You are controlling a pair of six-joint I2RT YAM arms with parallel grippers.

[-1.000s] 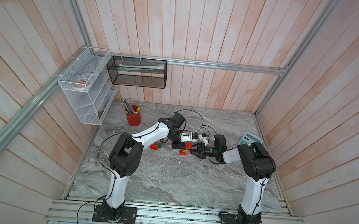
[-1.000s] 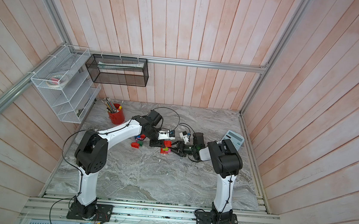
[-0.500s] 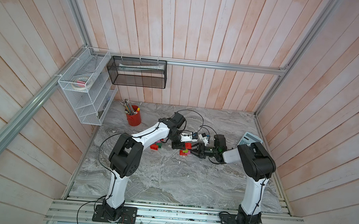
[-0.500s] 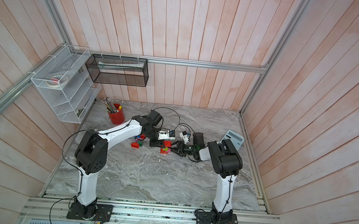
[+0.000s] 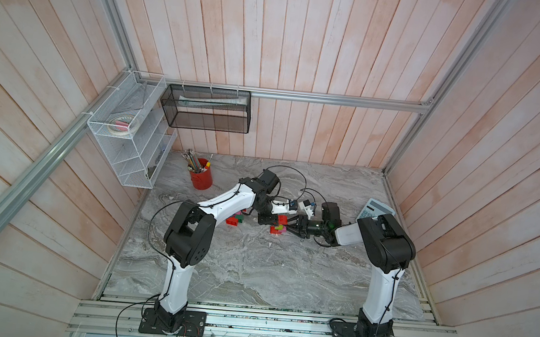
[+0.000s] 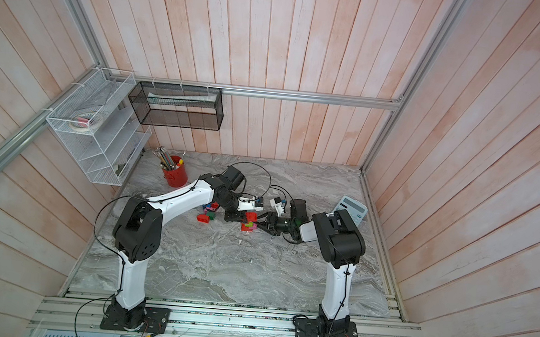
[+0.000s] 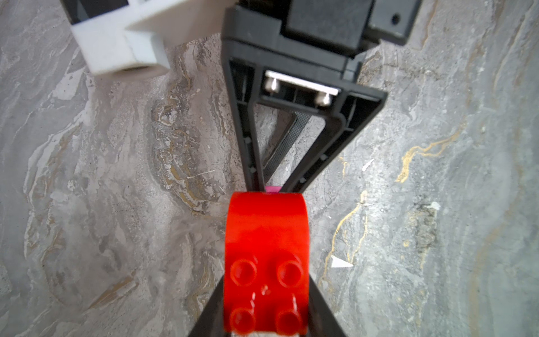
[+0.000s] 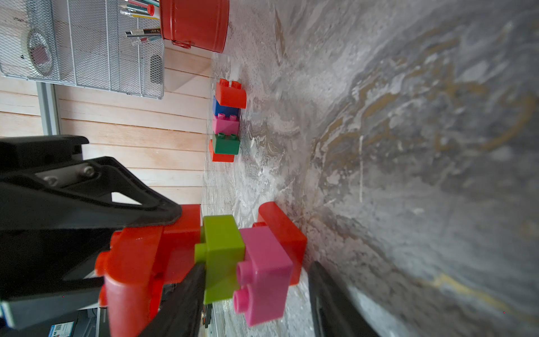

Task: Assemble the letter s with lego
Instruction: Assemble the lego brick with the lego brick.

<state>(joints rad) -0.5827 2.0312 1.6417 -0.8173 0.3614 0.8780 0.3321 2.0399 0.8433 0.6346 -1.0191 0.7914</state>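
The lego stands mid-table on the grey marble table point(image 5: 252, 269), between my two grippers, as a stepped stack point(image 5: 278, 226). A long red brick point(image 8: 140, 262) with a rounded end is on top, under it come a lime brick point(image 8: 223, 256) and a pink brick point(image 8: 265, 280), and another long red brick point(image 8: 284, 230) with a rounded end sits nearest the marble. A loose cluster point(image 5: 232, 221) of red, blue, pink and dark green bricks lies just to my left of the stack, beside my left forearm. My left arm point(image 5: 225, 202) rises from its base to a high elbow, then stretches long and low toward the middle. My right arm point(image 5: 348, 234) is folded tighter, its short forearm turned inward, so the grippers meet nose to nose. My left gripper point(image 7: 267, 280) is clamped on the top red brick, one finger on each side wall. My right gripper point(image 7: 274, 186) has its jaws partly apart, straddling the lime and pink bricks. One finger lies against the lime brick, but I cannot tell whether the pair is pressing.
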